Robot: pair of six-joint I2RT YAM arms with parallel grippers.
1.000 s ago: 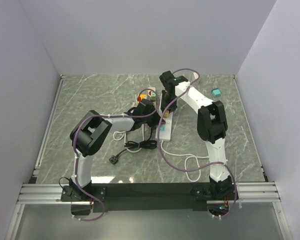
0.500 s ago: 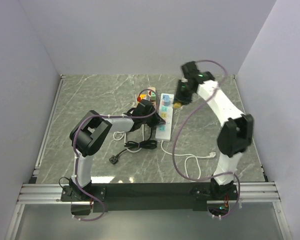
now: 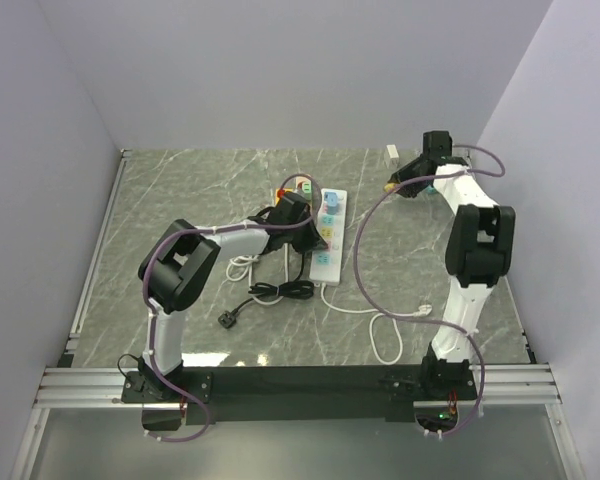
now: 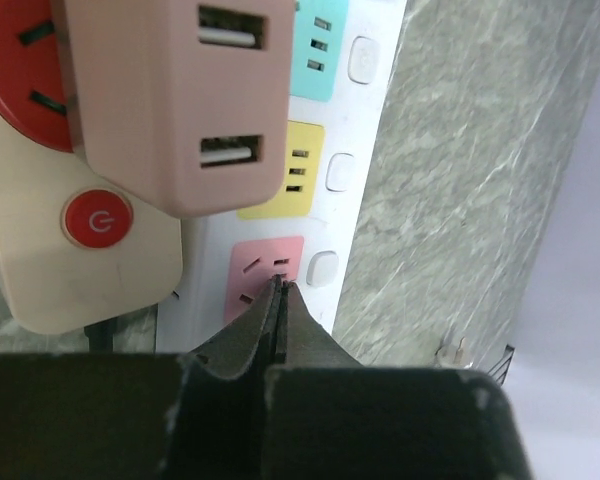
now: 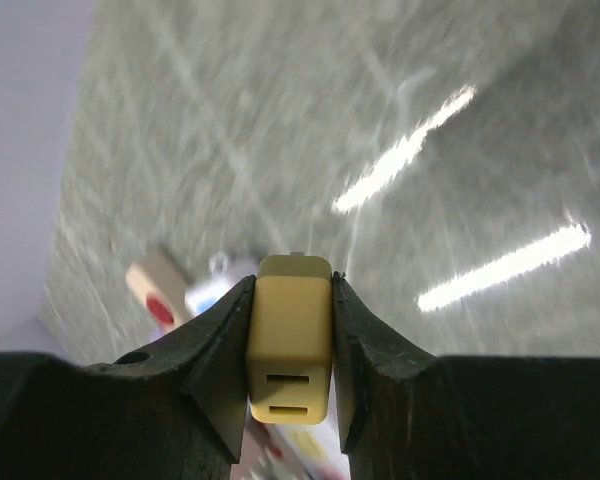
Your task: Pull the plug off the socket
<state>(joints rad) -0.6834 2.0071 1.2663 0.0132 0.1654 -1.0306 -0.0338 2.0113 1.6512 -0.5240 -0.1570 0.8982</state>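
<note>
Between the fingers of the right claw [image 5: 290, 292] sits the yellow plug [image 5: 290, 345]. It is pinched on its two flat sides, with its long axis running along the fingers (two slots face the wrist camera). From above, this claw [image 3: 394, 186] and the plug hang near the table's [image 3: 180, 200] far right corner. The socket strip [image 3: 327, 240] lies well apart, towards the left arm. The left claw [image 4: 280, 297] is nearer it, closed tight, with its tips on the pink outlet [image 4: 252, 272]. The plug looks free, so any set-down goes straight below.
</note>
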